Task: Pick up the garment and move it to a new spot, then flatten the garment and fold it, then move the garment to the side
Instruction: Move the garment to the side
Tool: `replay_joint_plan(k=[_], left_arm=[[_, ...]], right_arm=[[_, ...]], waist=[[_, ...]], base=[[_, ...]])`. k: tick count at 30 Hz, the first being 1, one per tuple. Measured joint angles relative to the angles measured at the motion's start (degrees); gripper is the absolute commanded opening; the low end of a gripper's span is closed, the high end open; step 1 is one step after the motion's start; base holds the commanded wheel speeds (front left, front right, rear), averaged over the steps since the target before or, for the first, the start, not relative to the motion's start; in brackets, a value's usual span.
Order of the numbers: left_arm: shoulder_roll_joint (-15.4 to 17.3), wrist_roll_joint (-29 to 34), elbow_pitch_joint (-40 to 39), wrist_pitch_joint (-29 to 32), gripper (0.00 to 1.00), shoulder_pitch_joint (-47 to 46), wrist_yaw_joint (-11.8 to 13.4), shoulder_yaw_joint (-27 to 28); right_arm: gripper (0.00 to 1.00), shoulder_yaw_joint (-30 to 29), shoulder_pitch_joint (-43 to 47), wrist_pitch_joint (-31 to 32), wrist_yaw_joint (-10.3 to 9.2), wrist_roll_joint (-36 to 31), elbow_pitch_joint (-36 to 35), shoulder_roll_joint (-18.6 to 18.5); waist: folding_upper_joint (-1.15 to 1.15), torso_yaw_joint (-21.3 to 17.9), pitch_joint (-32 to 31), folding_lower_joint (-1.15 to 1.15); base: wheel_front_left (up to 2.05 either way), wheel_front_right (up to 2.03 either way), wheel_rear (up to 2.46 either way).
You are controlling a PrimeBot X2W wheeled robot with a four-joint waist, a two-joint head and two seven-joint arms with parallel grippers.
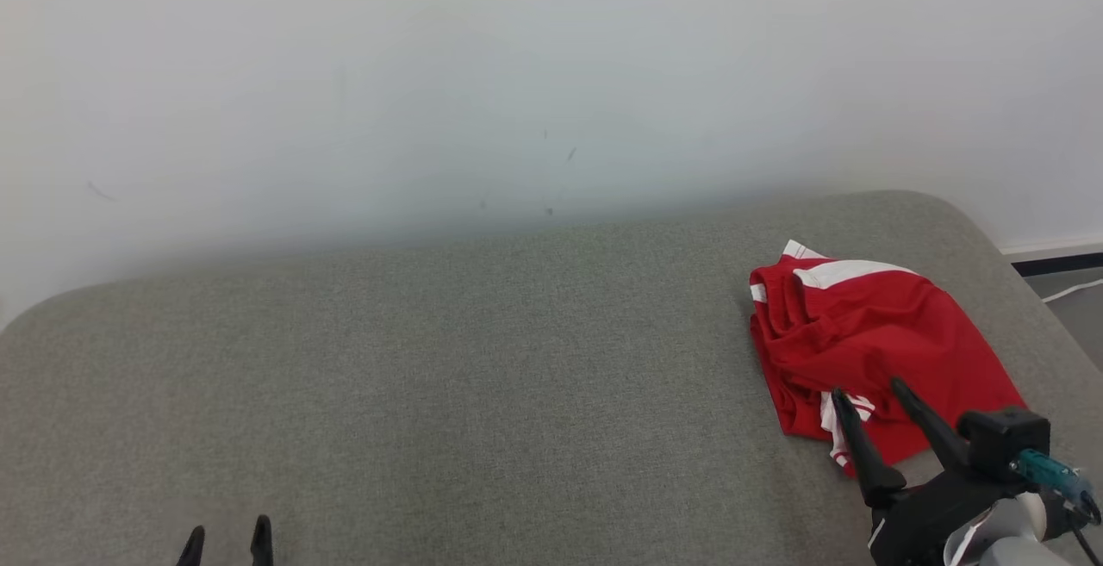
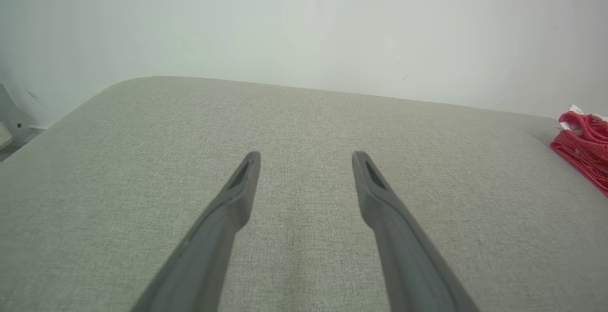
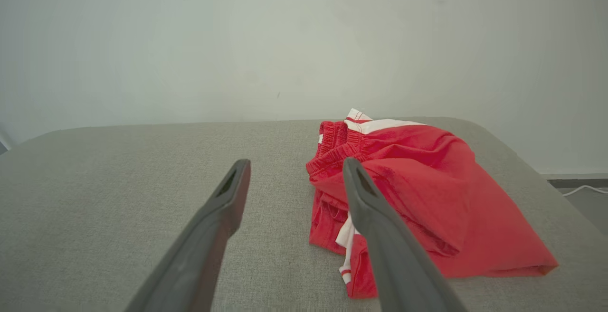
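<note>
The crumpled red garment [image 1: 870, 333], white-banded and elastic-waisted, is lying at right on the grey coarse-weave cushion [image 1: 431, 359]. The right gripper [image 1: 867, 388] is pointing at its near edge, tapered fingers spread, empty. The left gripper [image 1: 228, 527], lower left, is standing open.

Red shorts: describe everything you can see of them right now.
The red shorts are thin woven-looking fabric with a gathered elastic waistband and white stripes. They lie rumpled and loosely doubled over near the right end of the grey upholstered surface. The open right end effector points at their near edge; contact cannot be told.
</note>
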Motion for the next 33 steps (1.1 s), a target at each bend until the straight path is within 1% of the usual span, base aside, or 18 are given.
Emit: replay_joint_plan(k=[2, 6, 12, 15, 19, 22, 33], left_arm=[[0.29, 0.01, -0.18, 0.0, 1.0, 0.85, 0.1, 0.55], [0.01, 0.53, -1.16, 0.0, 1.0, 0.99, 0.54, 1.22], [0.1, 1.2, -1.81, 0.0, 1.0, 1.0, 1.0, 2.56], [0.09, 1.2, -2.1, 0.0, 1.0, 1.07, 1.02, 3.58], [-0.97, 1.34, -2.96, 0.0, 1.0, 1.26, 1.03, 3.79], [-1.27, 1.57, -3.1, 0.0, 1.0, 1.8, 1.09, 3.72], [-0.62, 3.85, -2.99, 0.62, 1.0, 1.85, 1.11, 2.8]], right_arm=[[1.0, -0.19, 1.03, 0.0, -0.26, -2.09, -1.3, -0.19], [1.0, -1.98, 3.43, 0.0, -0.68, -4.24, -3.2, -0.3], [1.0, -7.49, 6.91, 0.0, -0.7, -5.0, -4.99, 0.05], [1.0, -10.59, 8.21, -0.01, -0.75, -5.01, -5.58, 0.86], [1.0, -13.57, 10.06, -0.01, -0.75, -5.48, -5.95, 3.13], [1.0, -14.17, 11.13, -0.01, -0.75, -7.9, -6.42, 4.02], [1.0, -13.65, 12.46, 0.0, -0.75, -13.06, -5.46, 3.71]], waist=[[0.0, -0.25, -0.06, 0.0], [0.0, -0.53, -0.07, 0.0], [0.0, -0.41, -0.03, 0.0], [0.0, -0.3, -0.05, 0.0], [0.0, -0.14, -0.02, 0.0], [0.0, 0.05, 0.01, 0.0], [0.0, 0.87, 0.17, 0.0]], base=[[0.0, 0.0, 0.0], [0.0, 0.0, 0.0], [0.0, 0.0, 0.0], [0.0, 0.0, 0.0], [0.0, 0.0, 0.0], [0.0, 0.0, 0.0], [0.0, 0.0, 0.0]])
